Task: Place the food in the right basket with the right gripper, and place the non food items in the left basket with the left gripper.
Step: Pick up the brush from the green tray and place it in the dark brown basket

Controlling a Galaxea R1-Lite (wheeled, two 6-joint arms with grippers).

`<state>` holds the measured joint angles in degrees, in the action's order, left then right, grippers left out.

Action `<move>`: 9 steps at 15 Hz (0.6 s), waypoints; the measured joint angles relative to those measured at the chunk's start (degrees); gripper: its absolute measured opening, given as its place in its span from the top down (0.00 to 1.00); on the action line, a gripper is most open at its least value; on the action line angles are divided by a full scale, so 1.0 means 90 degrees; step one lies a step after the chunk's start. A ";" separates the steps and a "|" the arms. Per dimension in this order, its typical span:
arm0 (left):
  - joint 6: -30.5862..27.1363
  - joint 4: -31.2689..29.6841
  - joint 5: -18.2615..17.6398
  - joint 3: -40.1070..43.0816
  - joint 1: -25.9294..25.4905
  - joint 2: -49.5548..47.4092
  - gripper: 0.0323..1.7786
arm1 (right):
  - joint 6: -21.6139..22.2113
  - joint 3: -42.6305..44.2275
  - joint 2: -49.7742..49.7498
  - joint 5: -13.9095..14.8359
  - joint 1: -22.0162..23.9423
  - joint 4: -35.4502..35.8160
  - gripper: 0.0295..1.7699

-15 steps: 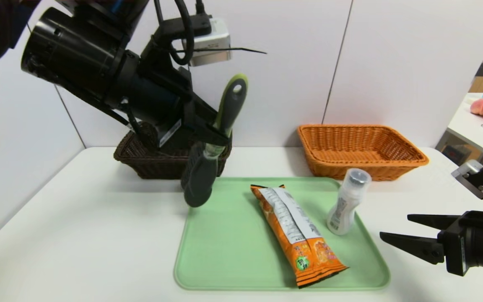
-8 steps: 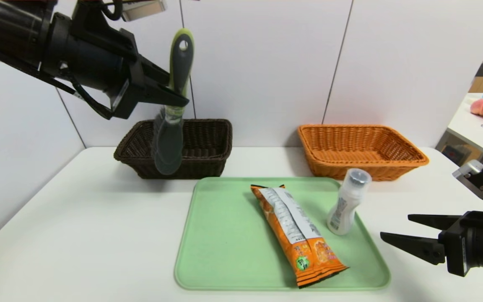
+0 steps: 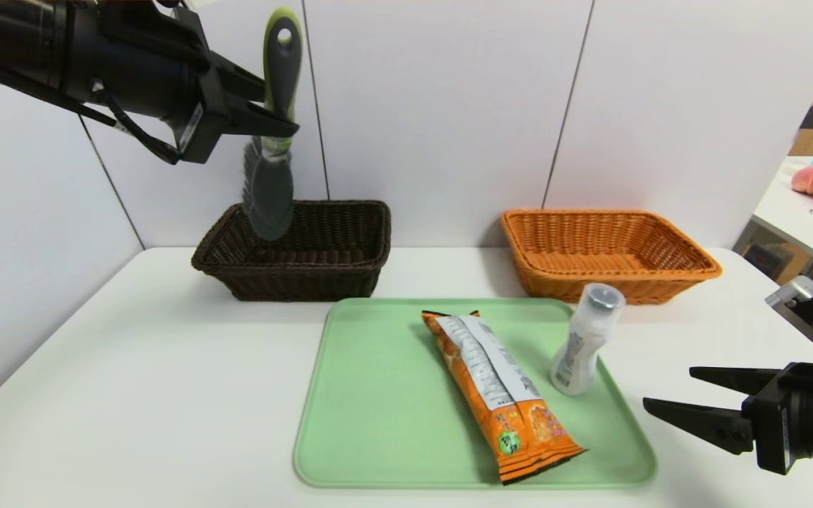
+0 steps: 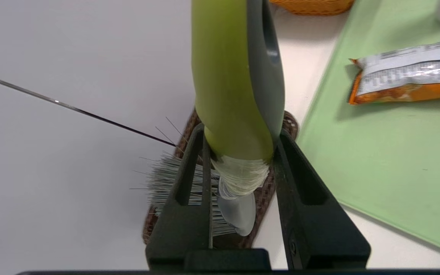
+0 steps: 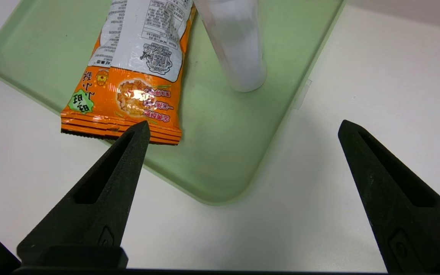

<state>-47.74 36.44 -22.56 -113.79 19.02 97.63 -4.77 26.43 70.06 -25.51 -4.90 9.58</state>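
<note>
Left hand clamps bristly scrub brush above woven brown basket; right hand spread wide, holding nothing.

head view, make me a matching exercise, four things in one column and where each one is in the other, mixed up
Things
1. scrub brush
2. snack packet
3. white bottle
4. orange basket

Places
A. lying flat on the green tray
B. standing on the tray's right side
C. on the table behind the tray, nothing in it
D. held in the left gripper above the dark brown basket

Pairs: 1-D, 2-A, 3-B, 4-C
</note>
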 joint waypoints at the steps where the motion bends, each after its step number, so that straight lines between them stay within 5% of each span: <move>1: -0.0175 -0.0114 0.0003 0.0001 -0.0062 0.0081 0.73 | -0.0003 0.0000 -0.0009 -0.0003 0.0000 0.0001 0.04; 4: -0.0947 -0.0203 0.0141 0.0004 -0.0270 0.0343 0.73 | -0.0003 -0.0016 -0.0020 0.0005 0.0009 0.0000 0.04; 9: -0.1849 -0.0182 0.1193 0.0007 -0.0396 0.0792 0.73 | 0.0003 -0.0134 -0.0030 0.0018 0.0009 0.0000 0.04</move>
<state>-64.38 34.80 -11.82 -113.73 15.46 104.77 -4.74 25.22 69.79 -25.36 -4.82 9.58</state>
